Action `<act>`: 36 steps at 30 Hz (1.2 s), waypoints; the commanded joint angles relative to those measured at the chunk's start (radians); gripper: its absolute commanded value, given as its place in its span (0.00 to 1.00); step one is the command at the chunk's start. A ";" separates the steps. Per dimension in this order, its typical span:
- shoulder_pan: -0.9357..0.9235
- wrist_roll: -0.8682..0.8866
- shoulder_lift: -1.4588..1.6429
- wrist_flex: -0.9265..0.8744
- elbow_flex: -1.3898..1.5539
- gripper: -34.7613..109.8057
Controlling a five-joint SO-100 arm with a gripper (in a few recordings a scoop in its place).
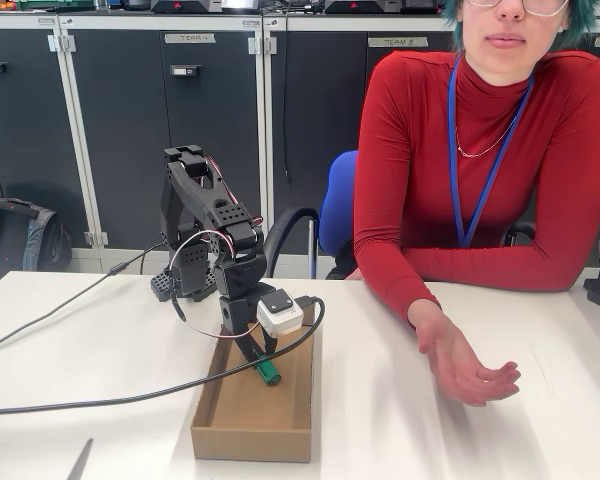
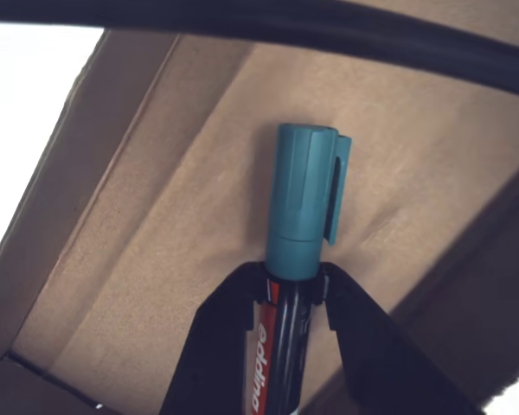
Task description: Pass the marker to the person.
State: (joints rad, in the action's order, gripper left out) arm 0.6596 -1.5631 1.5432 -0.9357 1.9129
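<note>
The marker (image 2: 303,207) has a black barrel and a green cap, and its cap end points away from the wrist camera over the floor of a cardboard box (image 2: 156,259). My black gripper (image 2: 290,290) is shut on the barrel just behind the cap. In the fixed view the gripper (image 1: 255,360) reaches down into the box (image 1: 250,425), with the green cap (image 1: 269,376) showing below it. The person (image 1: 480,160) sits behind the table at the right in a red top. Their open hand (image 1: 465,365) rests palm up on the table, right of the box.
A black cable (image 1: 130,395) runs from the left across the table and loops over the box near the wrist camera (image 1: 280,312). A grey object tip (image 1: 80,460) lies at the front left edge. Dark cabinets and a blue chair (image 1: 335,210) stand behind the table.
</note>
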 commanded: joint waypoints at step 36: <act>-0.037 0.698 -0.298 0.914 -0.657 0.21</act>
State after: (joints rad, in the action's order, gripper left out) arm 0.5998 -0.8652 1.2563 -0.1503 1.3346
